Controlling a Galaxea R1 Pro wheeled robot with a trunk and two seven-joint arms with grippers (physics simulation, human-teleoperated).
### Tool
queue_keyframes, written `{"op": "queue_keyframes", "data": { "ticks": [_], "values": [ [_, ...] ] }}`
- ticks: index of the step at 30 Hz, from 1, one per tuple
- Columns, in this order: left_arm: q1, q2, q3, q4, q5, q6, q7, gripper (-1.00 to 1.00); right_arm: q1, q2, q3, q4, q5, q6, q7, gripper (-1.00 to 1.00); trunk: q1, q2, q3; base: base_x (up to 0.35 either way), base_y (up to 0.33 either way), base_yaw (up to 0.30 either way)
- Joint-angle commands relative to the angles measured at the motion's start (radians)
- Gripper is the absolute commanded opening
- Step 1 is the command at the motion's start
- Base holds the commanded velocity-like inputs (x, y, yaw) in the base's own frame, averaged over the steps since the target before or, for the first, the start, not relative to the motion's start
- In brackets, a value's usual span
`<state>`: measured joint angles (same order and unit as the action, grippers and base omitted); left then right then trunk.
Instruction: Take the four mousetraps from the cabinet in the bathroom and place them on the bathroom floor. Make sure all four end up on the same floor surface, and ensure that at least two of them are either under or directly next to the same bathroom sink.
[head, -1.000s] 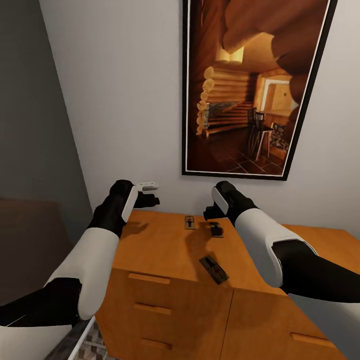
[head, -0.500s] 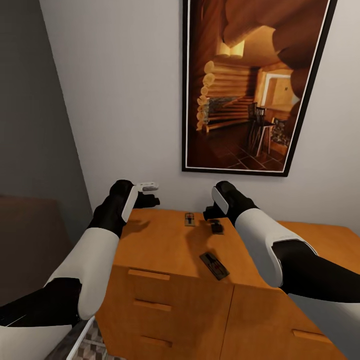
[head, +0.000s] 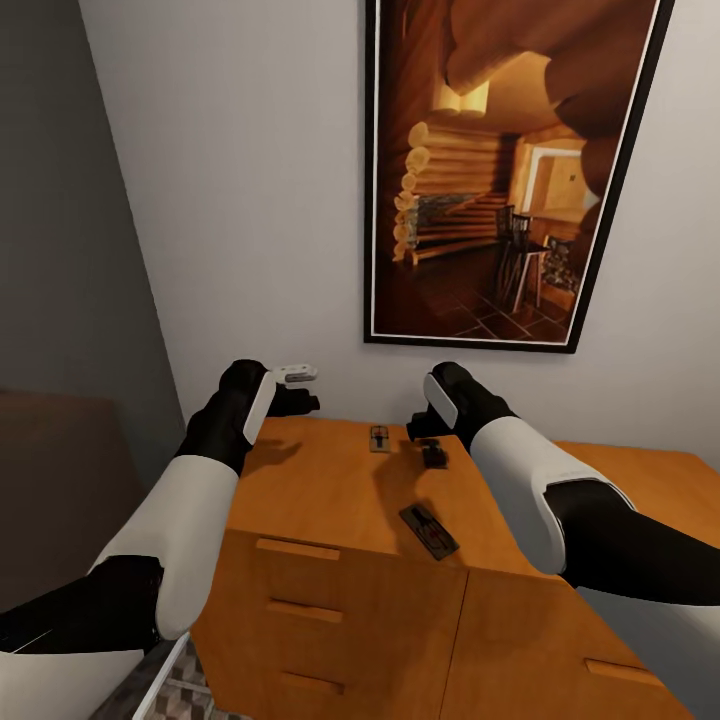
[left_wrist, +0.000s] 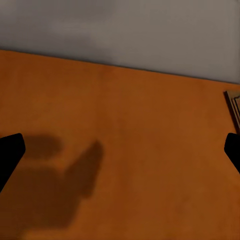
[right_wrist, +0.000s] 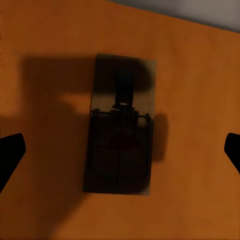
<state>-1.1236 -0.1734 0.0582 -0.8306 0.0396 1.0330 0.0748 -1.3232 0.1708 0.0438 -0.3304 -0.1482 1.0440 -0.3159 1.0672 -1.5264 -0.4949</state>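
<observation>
Two grippers hang above the cabinet (head: 330, 490) top, both with fingers spread wide and nothing between them. Right gripper (head: 422, 428) sits over the middle mousetrap (head: 434, 455) of three visible on the cabinet; in the right wrist view that mousetrap (right_wrist: 120, 145) lies flat between the two dark fingertips (right_wrist: 10, 152), untouched, in the gripper's shadow. Left gripper (head: 300, 402) hovers over bare wood near the cabinet's back left corner, its shadow on the top (left_wrist: 75, 175); a trap's edge (left_wrist: 233, 105) shows at the side of the left wrist view. Second mousetrap (head: 380, 439) lies toward the cabinet's rear edge, between the grippers. Third mousetrap (head: 428, 532) lies close to the cabinet's front edge, angled. Framed picture (head: 500, 170) hangs on the wall above the cabinet. Patterned floor (head: 185, 695) shows by the cabinet's lower left corner.
</observation>
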Motion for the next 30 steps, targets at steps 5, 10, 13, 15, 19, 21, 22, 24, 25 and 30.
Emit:
{"op": "queue_keyframes", "data": {
  "ticks": [5, 10, 13, 15, 19, 21, 22, 24, 25, 30],
  "values": [
    [-0.001, -0.001, 0.003, -0.001, 0.005, 0.004, 0.006, 1.0, -0.001, -0.001, -0.034, 0.0, -0.011, 0.003, -0.008, 1.0, 0.0, -0.001, -0.001, 0.0, 0.0, 0.0],
    [-0.001, -0.001, 0.003, -0.001, 0.005, 0.004, 0.006, 1.0, -0.001, -0.003, -0.136, 0.0, -0.008, 0.003, -0.012, 1.0, 0.0, -0.001, -0.001, 0.0, 0.0, 0.0],
    [-0.001, -0.001, 0.003, -0.001, 0.005, 0.004, 0.006, 1.0, -0.001, -0.003, -0.168, -0.001, -0.005, 0.003, -0.017, 1.0, 0.0, -0.001, -0.001, 0.0, 0.0, 0.0],
    [-0.001, -0.001, 0.003, -0.001, 0.005, 0.004, 0.006, 1.0, -0.001, -0.003, -0.181, -0.001, -0.004, 0.003, -0.024, 1.0, 0.0, -0.001, -0.001, 0.0, 0.0, 0.0],
    [-0.001, -0.001, 0.003, -0.001, 0.005, 0.004, 0.006, 1.0, -0.001, -0.002, -0.2, -0.001, -0.003, 0.003, -0.038, 1.0, 0.0, -0.001, -0.001, 0.0, 0.0, 0.0],
    [-0.001, -0.001, 0.003, -0.001, 0.005, 0.004, 0.006, 1.0, -0.001, -0.002, -0.204, -0.001, -0.002, 0.003, -0.041, 1.0, 0.0, -0.001, -0.001, 0.0, 0.0, 0.0],
    [-0.001, -0.001, 0.003, -0.001, 0.005, 0.004, 0.006, 1.0, -0.001, -0.002, -0.205, -0.001, -0.002, 0.003, -0.042, 1.0, 0.0, -0.001, -0.001, 0.0, 0.0, 0.0],
    [-0.001, -0.001, 0.003, -0.001, 0.005, 0.004, 0.006, 1.0, -0.001, -0.002, -0.207, -0.002, -0.002, 0.003, -0.044, 1.0, 0.0, -0.001, -0.001, 0.0, 0.0, 0.0],
    [-0.001, -0.001, 0.003, -0.001, 0.005, 0.004, 0.006, 1.0, -0.001, -0.002, -0.208, -0.002, -0.002, 0.003, -0.044, 1.0, 0.0, -0.001, -0.001, 0.0, 0.0, 0.0],
    [-0.001, -0.001, 0.003, -0.002, 0.004, 0.004, 0.006, 1.0, -0.001, -0.003, -0.21, -0.002, -0.002, 0.003, -0.046, 1.0, 0.0, -0.001, -0.001, 0.0, 0.0, 0.0]
  ]
}}
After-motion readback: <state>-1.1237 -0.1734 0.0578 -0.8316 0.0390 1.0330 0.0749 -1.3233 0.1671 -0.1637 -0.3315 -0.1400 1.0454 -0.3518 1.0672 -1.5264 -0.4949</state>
